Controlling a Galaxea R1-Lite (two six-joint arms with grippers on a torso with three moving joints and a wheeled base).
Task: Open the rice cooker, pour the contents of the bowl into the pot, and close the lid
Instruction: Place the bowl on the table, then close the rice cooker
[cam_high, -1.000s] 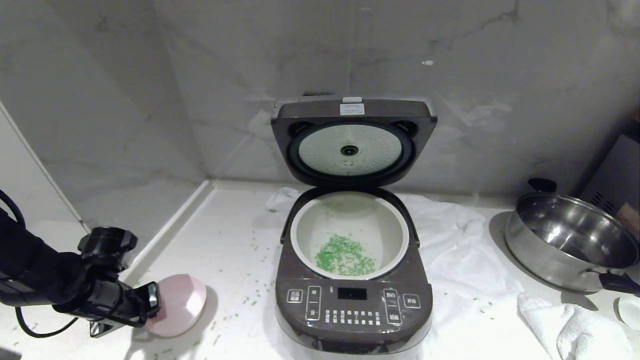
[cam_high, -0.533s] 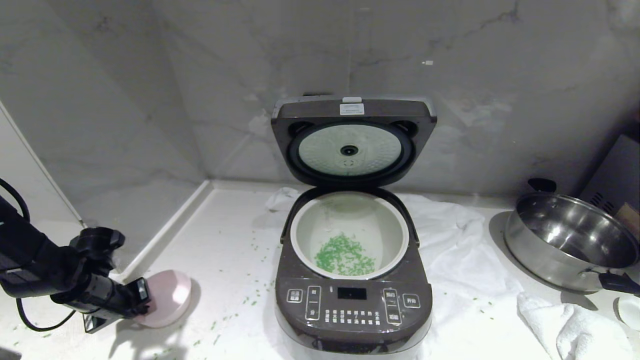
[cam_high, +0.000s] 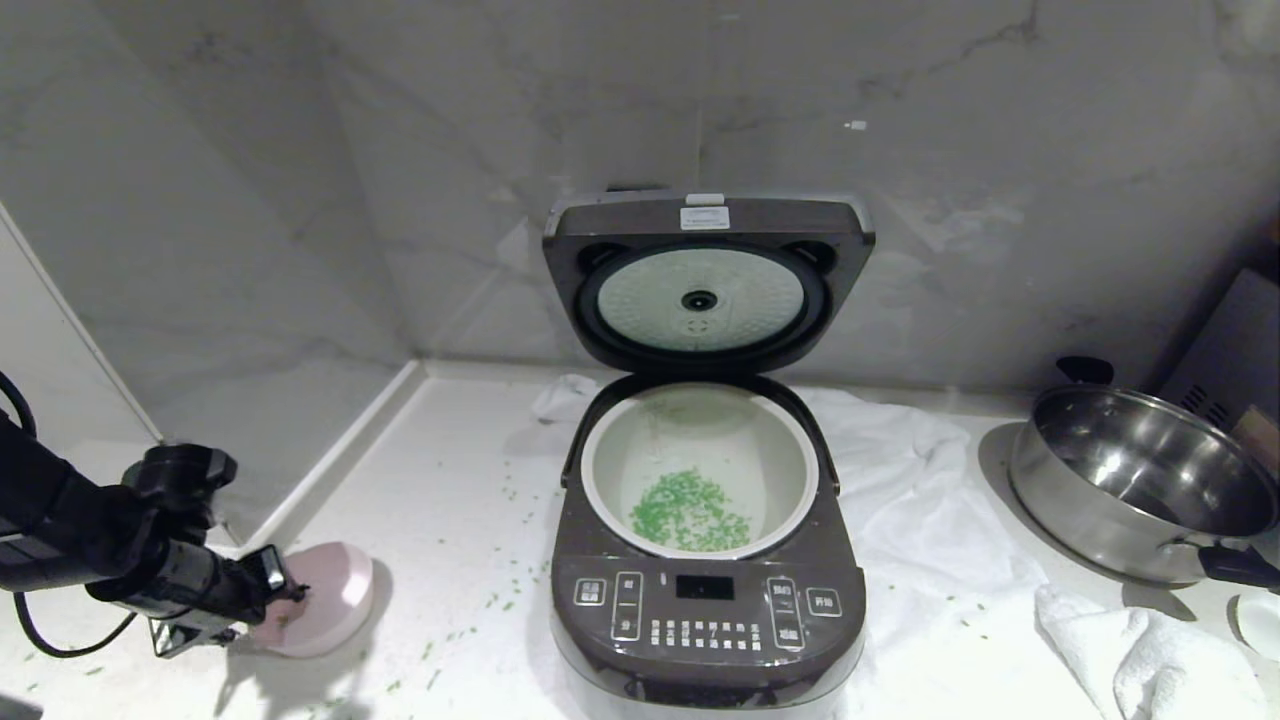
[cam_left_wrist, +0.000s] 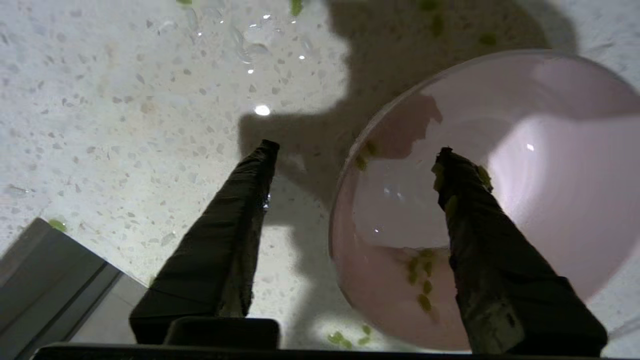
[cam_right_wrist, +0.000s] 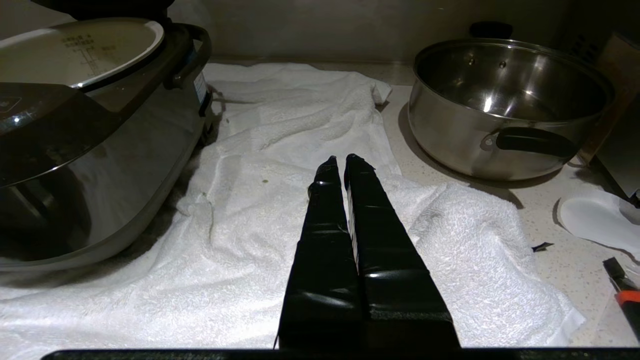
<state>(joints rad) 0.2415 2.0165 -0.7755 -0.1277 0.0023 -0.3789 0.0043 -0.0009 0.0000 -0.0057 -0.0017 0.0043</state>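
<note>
A: Where does the small pale pink bowl (cam_high: 322, 598) stand?

B: On the speckled white counter (cam_high: 450, 500), left of the dark brown-grey rice cooker (cam_high: 706, 600), whose hinged lid (cam_high: 706, 285) is up. Chopped green bits (cam_high: 688, 512) lie in the round white inner pot (cam_high: 700, 470).

A: And the grippers?

B: The left gripper (cam_left_wrist: 352, 155) is spread apart, one finger over the bowl, one outside its rim, gripping nothing. The right gripper (cam_right_wrist: 338, 160) is pressed together over a white towel (cam_right_wrist: 280, 150).

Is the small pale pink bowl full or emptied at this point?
Nearly empty: the small pale pink bowl holds only a few stray green bits, while the chopped green heap lies in the round white inner pot.
</note>
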